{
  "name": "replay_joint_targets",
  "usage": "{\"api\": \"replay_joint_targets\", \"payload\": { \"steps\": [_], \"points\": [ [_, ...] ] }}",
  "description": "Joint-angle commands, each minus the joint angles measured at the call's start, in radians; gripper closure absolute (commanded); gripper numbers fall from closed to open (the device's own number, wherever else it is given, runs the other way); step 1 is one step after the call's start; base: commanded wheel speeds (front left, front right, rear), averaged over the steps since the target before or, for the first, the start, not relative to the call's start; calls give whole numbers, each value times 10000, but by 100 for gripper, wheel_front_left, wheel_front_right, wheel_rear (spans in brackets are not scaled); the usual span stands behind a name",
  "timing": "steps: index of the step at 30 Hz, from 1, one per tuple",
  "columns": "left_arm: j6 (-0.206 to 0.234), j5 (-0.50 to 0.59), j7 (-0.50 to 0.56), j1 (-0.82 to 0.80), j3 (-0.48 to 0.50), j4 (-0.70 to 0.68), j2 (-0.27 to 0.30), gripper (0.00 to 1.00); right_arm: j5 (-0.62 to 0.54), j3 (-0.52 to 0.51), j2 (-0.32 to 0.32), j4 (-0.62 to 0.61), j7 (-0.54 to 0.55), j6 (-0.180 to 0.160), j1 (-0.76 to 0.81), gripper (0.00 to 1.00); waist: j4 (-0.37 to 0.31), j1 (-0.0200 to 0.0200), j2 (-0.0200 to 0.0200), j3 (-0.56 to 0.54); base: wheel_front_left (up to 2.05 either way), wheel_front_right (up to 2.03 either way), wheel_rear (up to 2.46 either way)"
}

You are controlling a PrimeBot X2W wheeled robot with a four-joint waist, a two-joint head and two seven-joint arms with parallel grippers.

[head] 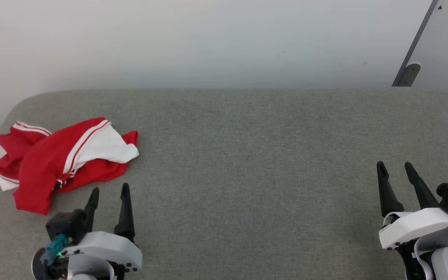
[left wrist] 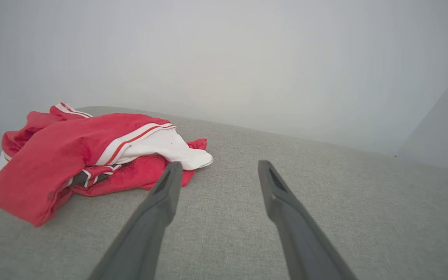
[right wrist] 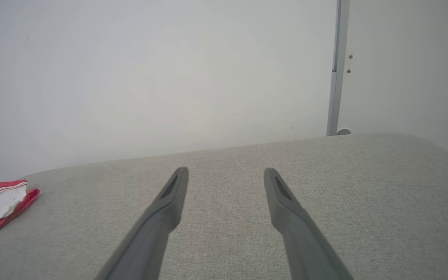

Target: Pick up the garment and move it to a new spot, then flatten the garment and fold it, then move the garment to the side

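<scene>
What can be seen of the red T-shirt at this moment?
The T-shirt is soft red cloth with a white sleeve and red-and-white striped trim bands. It lies crumpled in a loose heap, folded over itself, near the left end of the grey upholstered surface, which is the one thing touching it. The left gripper stands just short of its near edge, its fingers open and empty, so nothing holds the cloth.

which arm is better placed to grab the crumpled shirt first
Likely the left. The left gripper, jaws open, sits just short of the garment at the left end of the grey cushion; the right gripper is far across it.
</scene>
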Motion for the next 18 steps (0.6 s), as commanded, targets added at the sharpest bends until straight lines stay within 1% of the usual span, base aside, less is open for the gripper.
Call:
{"api": "replay_joint_targets", "payload": {
  "steps": [1,6,10,12,18],
  "points": [
    [54,282,-98,-210,-31,-100,101,0,-305,23,-76,-90,-92,-6,-232,0,5,0,0,7,0,0,0],
    [11,636,-209,-213,-74,-17,143,0,-577,54,-89,-106,-206,-7,-248,0,9,0,0,8,0,0,0],
    [-32,856,-289,-211,-85,32,146,0,-382,-9,43,-54,-281,-7,-204,0,14,0,0,0,0,0,0],
    [-68,967,-320,-218,-60,52,116,0,-459,7,-58,-28,-314,-7,-182,0,21,0,0,-1,0,0,0],
    [-402,1254,-477,-189,83,174,12,0,-616,-40,-77,-59,-474,-8,-97,0,19,0,0,-14,0,0,0]
  ]
}}
